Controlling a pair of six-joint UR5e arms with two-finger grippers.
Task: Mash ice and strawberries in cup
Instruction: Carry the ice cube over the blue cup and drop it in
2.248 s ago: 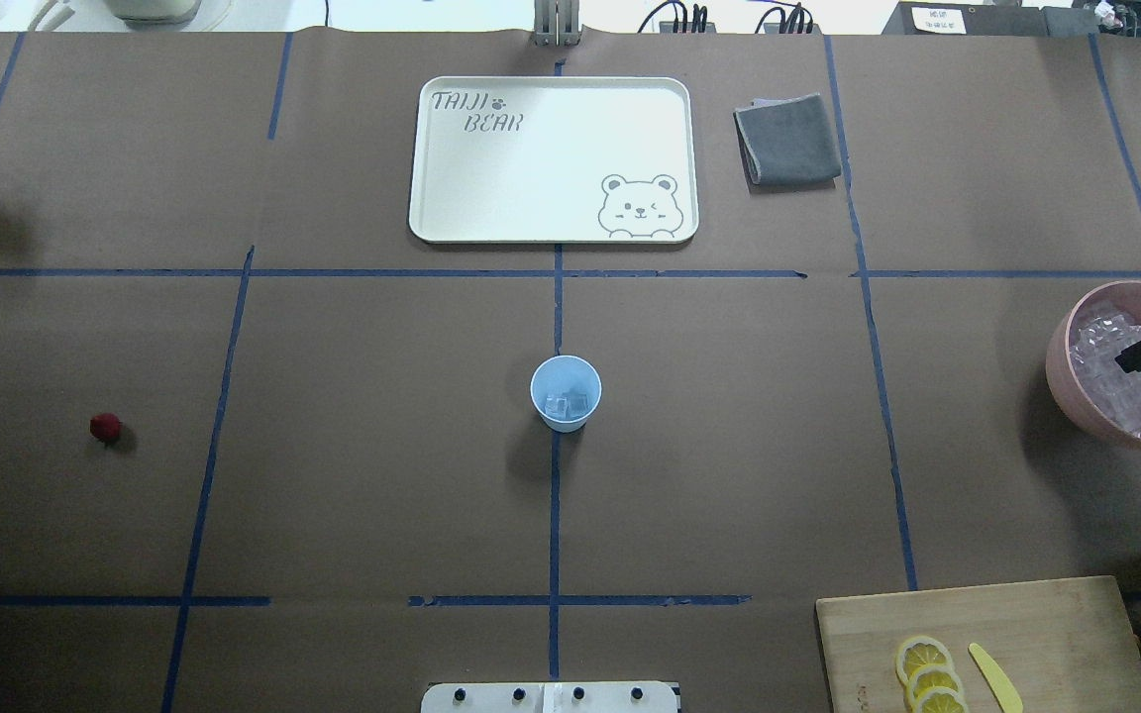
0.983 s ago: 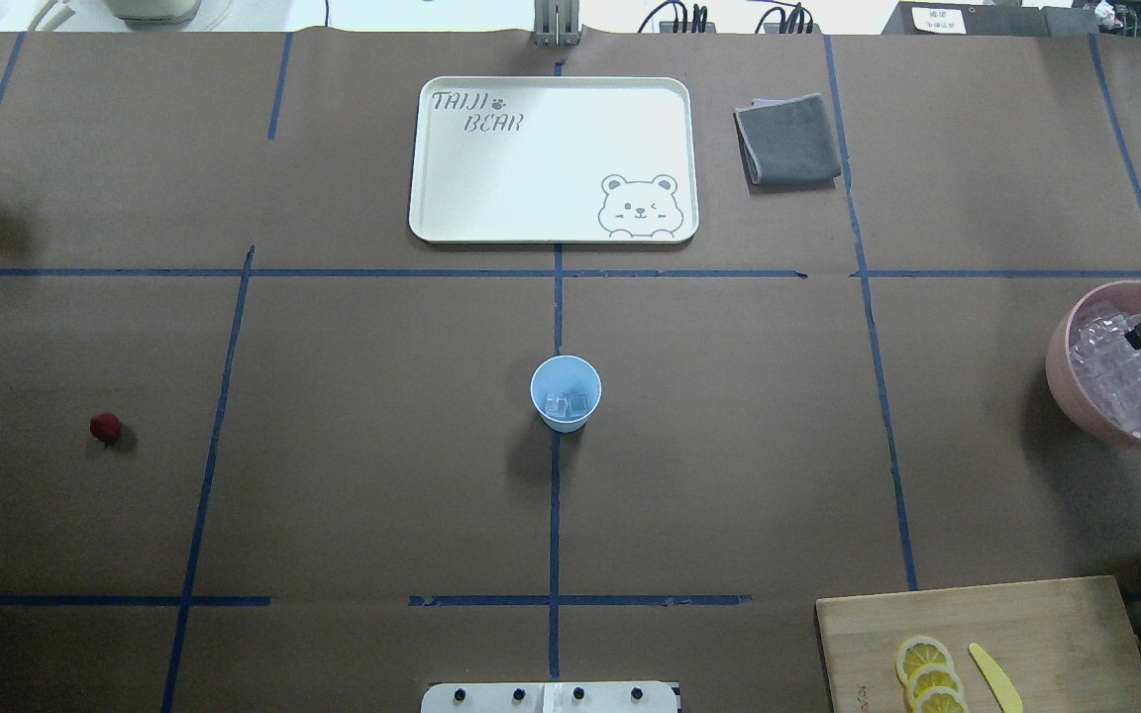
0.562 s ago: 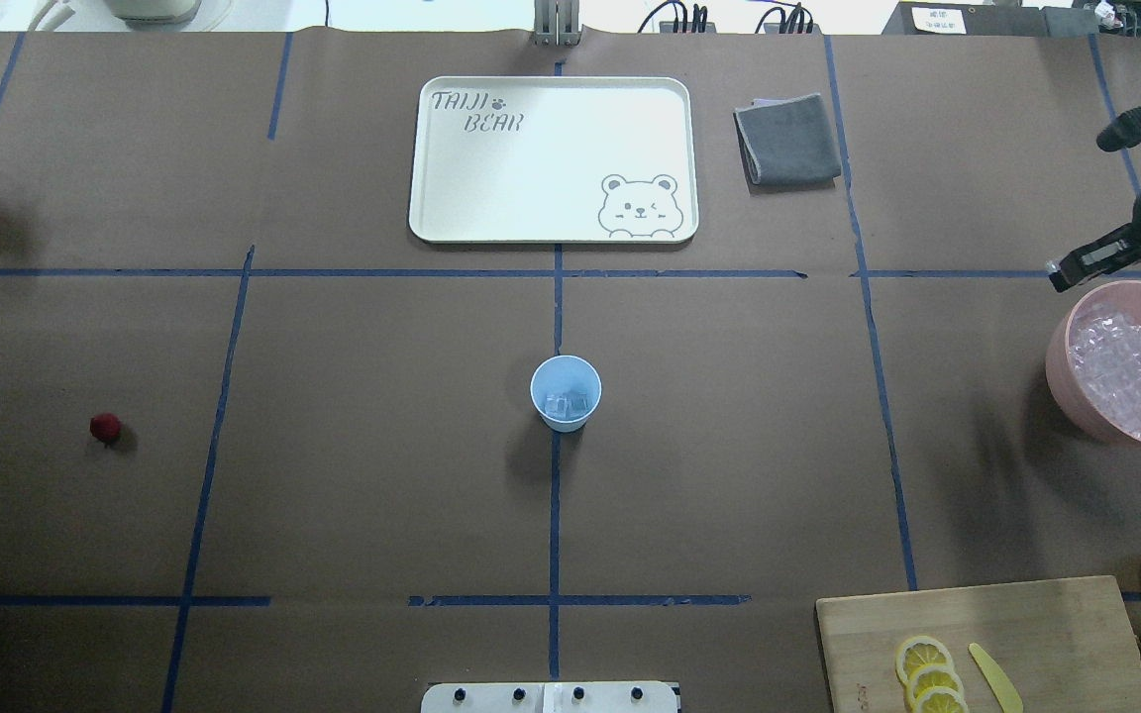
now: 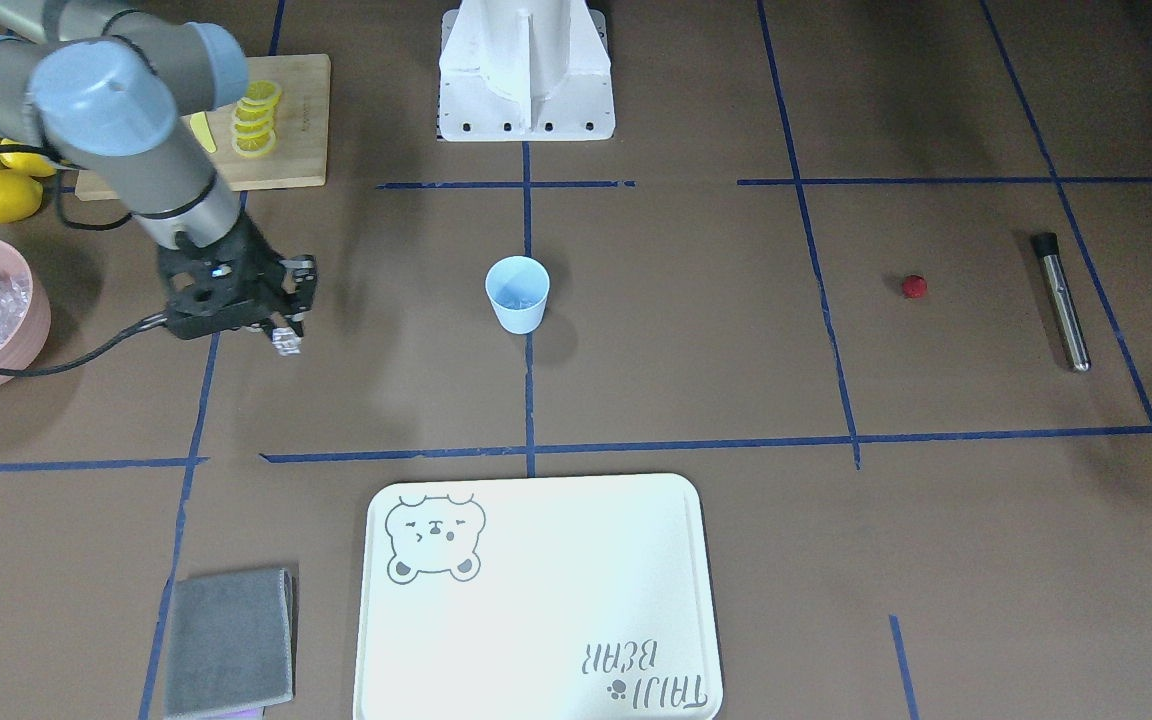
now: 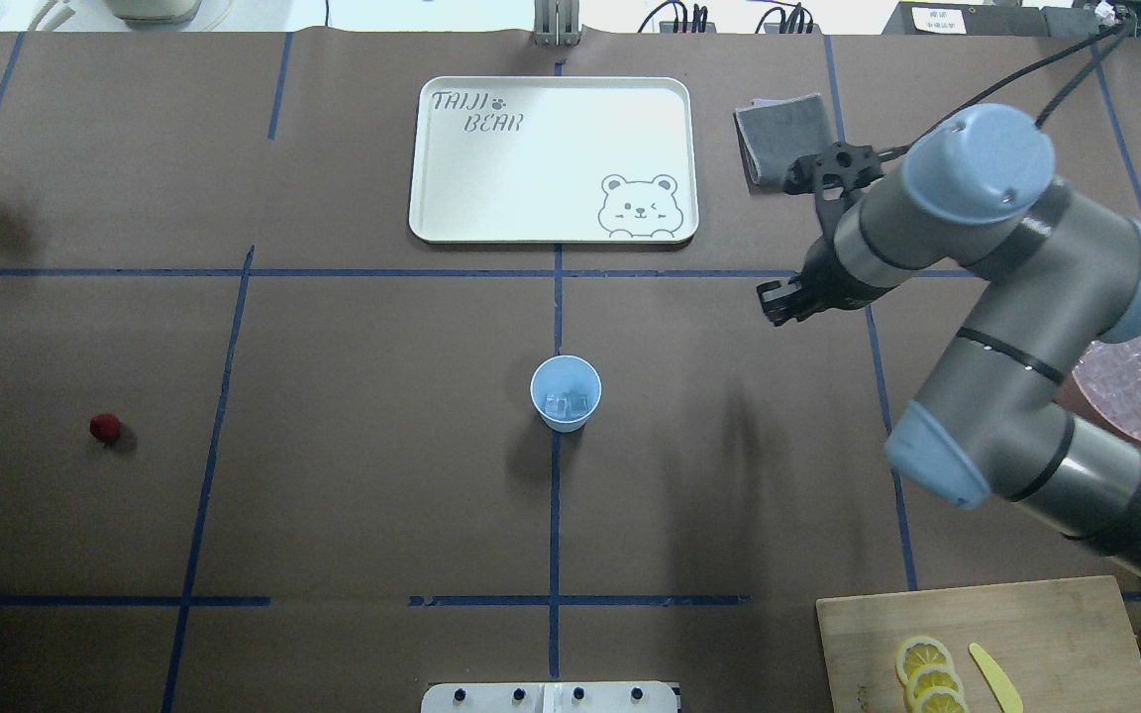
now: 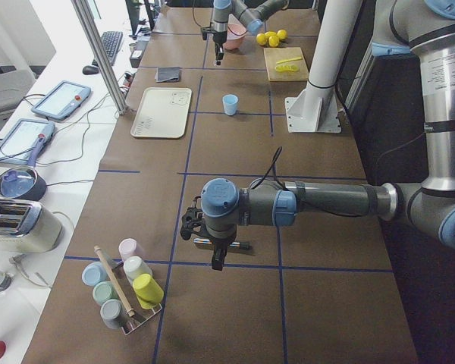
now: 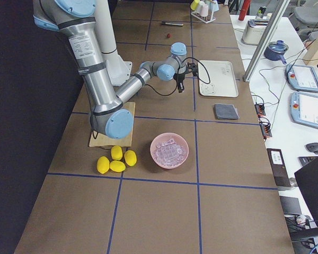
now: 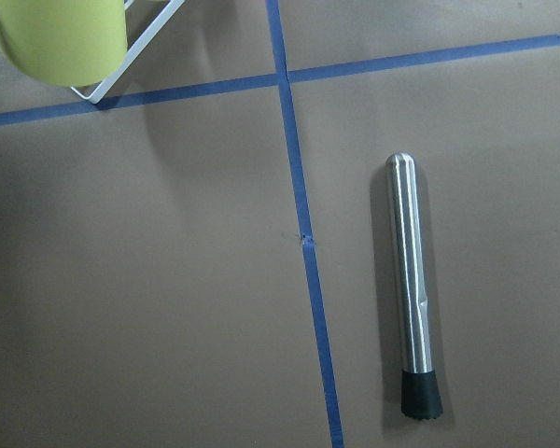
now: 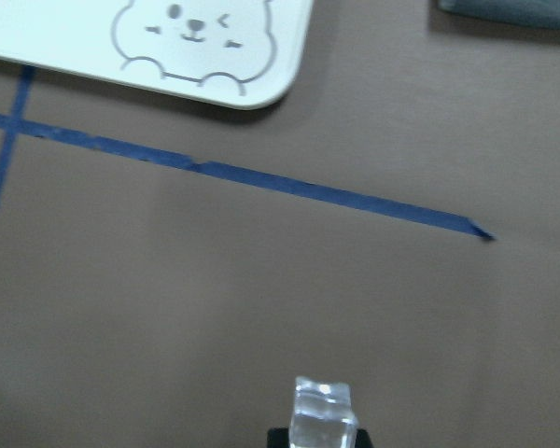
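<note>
Hanging clamped in the right pincer (image 4: 286,335), apart from the cup (image 4: 516,312), an ice cube (image 9: 323,418) must be brought over it and released.

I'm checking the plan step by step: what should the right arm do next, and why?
Probably move the right gripper across to above the cup: its jaws hold an ice cube, while the cup stands some way off, mouth open.
</note>
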